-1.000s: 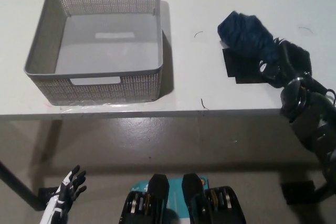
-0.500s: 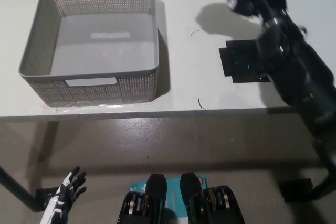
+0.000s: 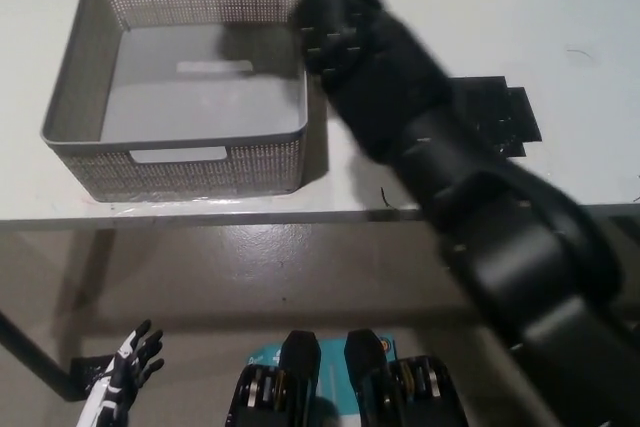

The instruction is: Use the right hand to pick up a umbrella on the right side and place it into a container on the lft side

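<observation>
Across the table point(image 3: 560, 7), the black right arm point(image 3: 420, 147) reached to the basket's point(image 3: 180, 152) far right corner. Its hand and the umbrella were cut off at the top edge, so the grip was unclear. Release remained. Low left, the white left hand point(image 3: 125, 372) rested, fingers spread.

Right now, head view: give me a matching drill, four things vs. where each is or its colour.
Things:
1. basket
2. right arm
3. left hand
4. black patch

Places or colours:
A. black, runs slantwise from bottom right up to the basket's far right corner
B. flat on the table at right, partly behind the arm
C. grey, on the table at upper left, nothing in it
D. white, lower left, below the table edge, fingers apart

Pairs: 1-C, 2-A, 3-D, 4-B
</observation>
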Motion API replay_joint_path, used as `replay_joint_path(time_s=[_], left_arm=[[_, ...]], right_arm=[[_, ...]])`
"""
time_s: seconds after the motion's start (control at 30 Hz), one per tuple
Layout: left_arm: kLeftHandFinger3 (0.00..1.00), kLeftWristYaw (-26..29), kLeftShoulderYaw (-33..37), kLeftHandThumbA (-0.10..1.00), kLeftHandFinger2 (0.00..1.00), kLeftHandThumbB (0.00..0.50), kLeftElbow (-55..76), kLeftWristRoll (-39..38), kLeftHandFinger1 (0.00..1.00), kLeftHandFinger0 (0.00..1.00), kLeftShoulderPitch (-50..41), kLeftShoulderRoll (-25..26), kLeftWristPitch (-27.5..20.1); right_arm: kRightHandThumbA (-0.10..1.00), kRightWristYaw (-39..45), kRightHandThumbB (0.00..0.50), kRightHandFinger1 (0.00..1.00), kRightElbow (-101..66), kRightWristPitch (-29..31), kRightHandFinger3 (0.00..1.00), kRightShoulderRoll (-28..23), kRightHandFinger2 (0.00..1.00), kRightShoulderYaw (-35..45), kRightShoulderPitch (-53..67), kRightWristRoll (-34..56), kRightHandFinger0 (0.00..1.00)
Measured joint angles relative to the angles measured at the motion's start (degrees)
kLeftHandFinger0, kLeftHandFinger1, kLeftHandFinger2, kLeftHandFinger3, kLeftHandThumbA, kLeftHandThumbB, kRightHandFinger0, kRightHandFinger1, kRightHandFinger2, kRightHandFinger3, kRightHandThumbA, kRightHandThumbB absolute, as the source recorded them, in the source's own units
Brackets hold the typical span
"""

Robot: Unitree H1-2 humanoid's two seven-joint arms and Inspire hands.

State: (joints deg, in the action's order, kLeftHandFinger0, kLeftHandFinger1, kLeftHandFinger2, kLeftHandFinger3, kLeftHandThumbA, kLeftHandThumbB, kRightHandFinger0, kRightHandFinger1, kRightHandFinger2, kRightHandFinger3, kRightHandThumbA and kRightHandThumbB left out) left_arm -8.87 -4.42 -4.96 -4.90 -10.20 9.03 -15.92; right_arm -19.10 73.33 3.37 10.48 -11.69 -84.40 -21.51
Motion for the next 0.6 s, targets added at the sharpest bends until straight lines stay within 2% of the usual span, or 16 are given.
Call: replay_joint_path(time_s=[0.07,0.13,0.17,0.2,0.23,0.27,0.3,0.33,0.37,0.4,0.43,0.47,0.5,0.53,0.57,0.6], left_arm=[[1.0,0.0,0.1,1.0,1.0,0.234,0.0,-0.1,1.0,1.0,-0.3,0.0,0.0],[1.0,-0.1,0.1,1.0,1.0,0.242,0.0,-0.1,1.0,1.0,-0.8,0.0,0.0],[1.0,-0.1,0.1,1.0,1.0,0.235,0.0,-0.1,1.0,1.0,-0.9,0.0,0.0],[1.0,-0.1,0.2,1.0,1.0,0.227,0.0,-0.1,1.0,1.0,-1.0,0.0,0.0],[1.0,-0.1,0.2,1.0,1.0,0.212,0.1,-0.1,1.0,1.0,-1.1,0.0,0.0],[1.0,-0.1,0.2,1.0,1.0,0.2,0.2,-0.1,1.0,1.0,-1.1,0.0,0.0],[1.0,-0.1,0.3,1.0,1.0,0.198,0.4,-0.1,1.0,1.0,-1.1,0.0,0.0],[1.0,-0.1,0.3,1.0,1.0,0.191,0.5,-0.1,1.0,1.0,-1.1,0.0,0.0],[1.0,-0.1,0.4,1.0,1.0,0.199,0.7,-0.1,1.0,1.0,-1.1,0.0,0.0],[1.0,-0.1,0.4,1.0,1.0,0.201,0.9,-0.1,1.0,1.0,-1.1,0.0,0.0],[1.0,-0.1,0.4,1.0,1.0,0.214,1.2,0.0,1.0,1.0,-1.1,0.0,0.0],[1.0,-0.1,0.5,1.0,1.0,0.214,1.4,0.0,1.0,1.0,-1.1,0.0,0.0],[1.0,-0.1,0.5,1.0,1.0,0.211,1.5,0.0,1.0,1.0,-1.1,0.0,0.0],[1.0,-0.1,0.5,1.0,1.0,0.215,1.6,0.1,1.0,1.0,-1.0,0.0,0.0],[1.0,-0.1,0.6,1.0,1.0,0.213,1.6,0.1,1.0,1.0,-0.9,0.0,0.0],[1.0,-0.1,0.6,1.0,1.0,0.214,1.6,0.1,1.0,1.0,-0.8,0.0,0.0]], right_arm=[[-0.1,0.2,0.25,0.11,1.8,-0.1,0.42,1.9,0.53,0.9,-0.6,0.8,0.0],[-0.1,0.8,0.263,0.06,4.3,-0.2,0.37,4.3,0.46,1.5,-0.7,1.7,0.0],[-0.1,0.9,0.283,0.35,5.1,-0.2,0.36,4.9,0.59,1.5,-0.7,1.9,0.31],[-0.1,1.1,0.34,0.52,6.0,-0.2,0.44,5.8,0.64,1.5,-0.5,2.2,0.58],[-0.1,1.2,0.376,0.59,6.6,-0.2,0.54,6.3,0.72,1.5,-0.3,2.4,0.67],[-0.1,1.3,0.344,0.64,7.0,-0.2,0.64,6.8,0.76,1.5,0.1,2.5,0.67],[-0.1,1.4,0.348,0.64,7.4,-0.2,0.64,7.1,0.74,1.3,0.5,2.5,0.66],[-0.1,1.4,0.327,0.63,7.6,-0.3,0.7,7.1,0.73,1.1,0.7,2.5,0.59],[-0.1,1.4,0.277,0.34,8.0,-0.4,0.67,7.2,0.49,0.9,1.3,2.5,0.29],[-0.1,1.4,0.261,0.18,8.2,-0.5,0.59,7.2,0.34,0.7,1.6,2.5,0.1],[-0.03,1.4,0.226,0.19,8.7,-0.8,0.7,7.1,0.41,0.5,2.3,2.5,0.07],[-0.01,1.5,0.216,0.21,8.9,-1.0,0.75,7.1,0.45,0.3,2.6,2.4,0.08],[0.65,1.5,0.375,1.0,9.0,-1.3,1.0,6.9,1.0,-0.2,3.0,2.4,0.8],[0.76,2.2,0.461,1.0,9.2,-2.2,1.0,6.7,1.0,-0.9,3.3,2.2,1.0],[0.83,3.8,0.496,1.0,9.4,-3.0,1.0,6.4,1.0,-1.5,3.3,2.2,1.0],[0.85,5.0,0.5,1.0,9.4,-3.6,1.0,6.2,1.0,-1.8,3.3,2.2,1.0]])
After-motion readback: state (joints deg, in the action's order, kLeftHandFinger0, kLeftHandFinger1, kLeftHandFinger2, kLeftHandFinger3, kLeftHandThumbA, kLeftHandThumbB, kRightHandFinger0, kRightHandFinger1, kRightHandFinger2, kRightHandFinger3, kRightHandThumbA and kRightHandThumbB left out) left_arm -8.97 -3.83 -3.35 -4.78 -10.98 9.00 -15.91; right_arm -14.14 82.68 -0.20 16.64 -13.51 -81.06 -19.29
